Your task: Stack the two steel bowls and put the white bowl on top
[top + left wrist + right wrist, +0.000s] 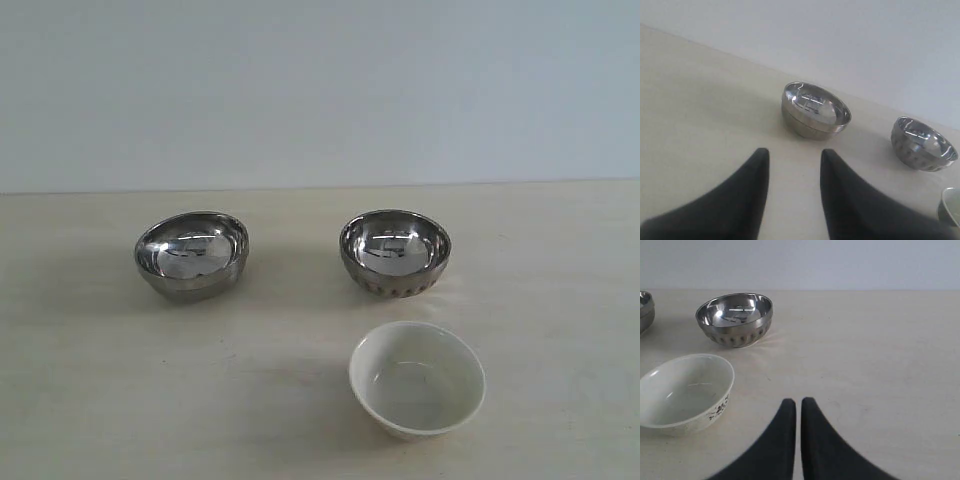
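- My left claw (792, 155) spread, empty, over bare table (700, 115); my right claw (798, 405) pinched together, empty.
- White bowl (417, 379) nearest, upright; only its rim edge shows in left wrist view.
- Behind it, patterned steel bowl (395, 253); plain steel bowl (192, 255) well apart to its left, open table between.

Exterior view: my raised camera, angled down across the tabletop (90, 400) toward a pale wall (320, 90). Left wrist view: low, tilted, sighting past my left tool (793, 151). Right wrist view: low, level, sighting past my right tool (798, 400). All three share the plain steel bowl (191, 255), patterned steel bowl (395, 252) and white bowl (417, 378).
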You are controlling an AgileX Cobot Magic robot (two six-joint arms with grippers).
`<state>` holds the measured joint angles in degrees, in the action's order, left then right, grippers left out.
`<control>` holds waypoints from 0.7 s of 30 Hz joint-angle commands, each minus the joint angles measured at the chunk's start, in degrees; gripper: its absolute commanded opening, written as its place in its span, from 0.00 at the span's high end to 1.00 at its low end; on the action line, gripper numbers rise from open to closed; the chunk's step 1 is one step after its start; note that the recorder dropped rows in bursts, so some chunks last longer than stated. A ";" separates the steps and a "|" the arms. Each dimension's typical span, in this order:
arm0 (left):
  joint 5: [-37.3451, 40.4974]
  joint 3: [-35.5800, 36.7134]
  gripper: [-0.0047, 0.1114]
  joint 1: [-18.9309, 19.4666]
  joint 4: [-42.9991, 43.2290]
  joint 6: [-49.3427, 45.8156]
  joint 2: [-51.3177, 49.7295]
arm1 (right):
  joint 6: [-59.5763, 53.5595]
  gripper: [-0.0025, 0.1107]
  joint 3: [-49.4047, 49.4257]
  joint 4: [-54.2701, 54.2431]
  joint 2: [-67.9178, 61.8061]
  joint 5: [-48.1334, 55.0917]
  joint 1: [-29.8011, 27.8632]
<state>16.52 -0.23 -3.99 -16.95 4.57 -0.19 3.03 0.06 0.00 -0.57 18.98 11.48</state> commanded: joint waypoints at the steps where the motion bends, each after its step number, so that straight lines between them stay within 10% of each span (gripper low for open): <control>1: -0.18 0.23 0.68 0.16 -0.19 -0.07 0.19 | -0.60 0.98 -0.06 1.90 0.43 -0.45 -0.25; 21: -0.18 0.23 0.68 0.16 -0.19 -0.07 0.19 | -0.49 0.98 -0.06 3.37 0.43 -32.61 -0.25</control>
<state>16.52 -0.23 -3.99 -16.95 4.57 -0.19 2.88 0.06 2.92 -0.57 -5.33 11.48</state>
